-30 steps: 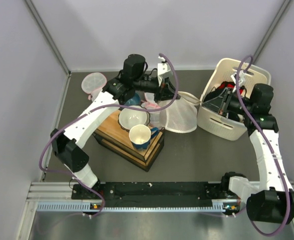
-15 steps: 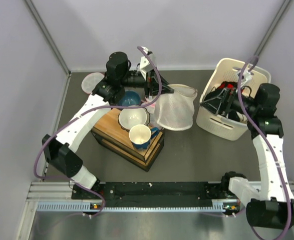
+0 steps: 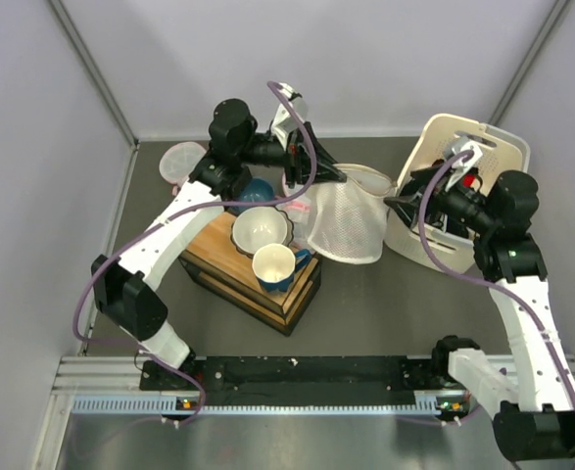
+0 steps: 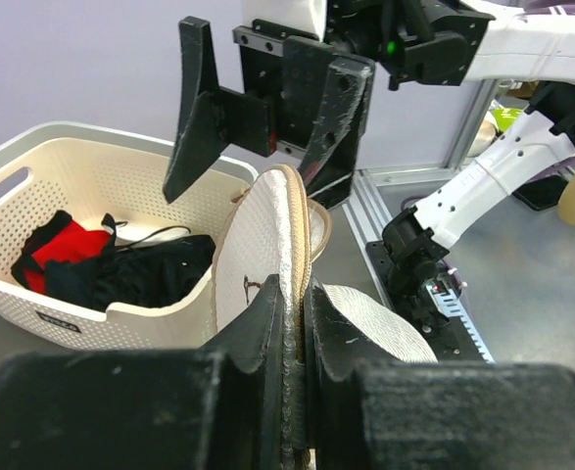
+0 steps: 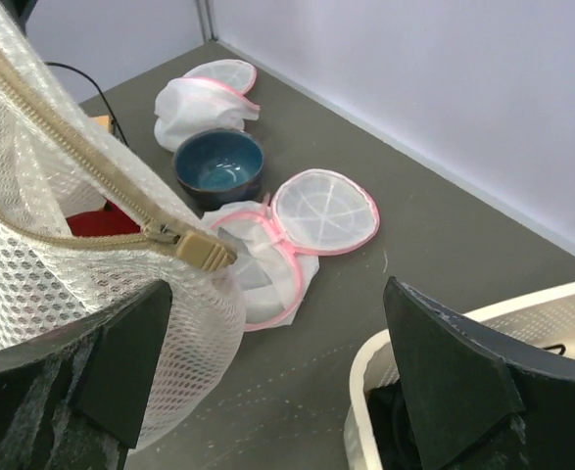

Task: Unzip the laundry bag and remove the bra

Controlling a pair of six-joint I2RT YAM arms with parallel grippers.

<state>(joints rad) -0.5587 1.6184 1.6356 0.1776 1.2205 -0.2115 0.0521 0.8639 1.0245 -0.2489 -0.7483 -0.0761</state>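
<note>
Laundry bag (image 3: 346,220): white translucent mesh, drum-shaped, hanging above the bench (image 3: 385,294) just beside the basket (image 4: 120,166); mouth edged by a beige zipper (image 5: 71,137).
Left gripper (image 4: 302,304): jaws clamped on the bag's zippered rim.
Right gripper (image 5: 277,294): jaws wide apart, gripping nothing, near the tan zipper pull (image 5: 197,252).
Bra (image 4: 57,250): bright red soft fabric, inside the laundry bag.
Basket: cream perforated plastic, rounded corners; front label too small to read.
Behind: glazed blue bowl (image 5: 218,166); round pink-trimmed mesh bags (image 5: 321,211).
</note>
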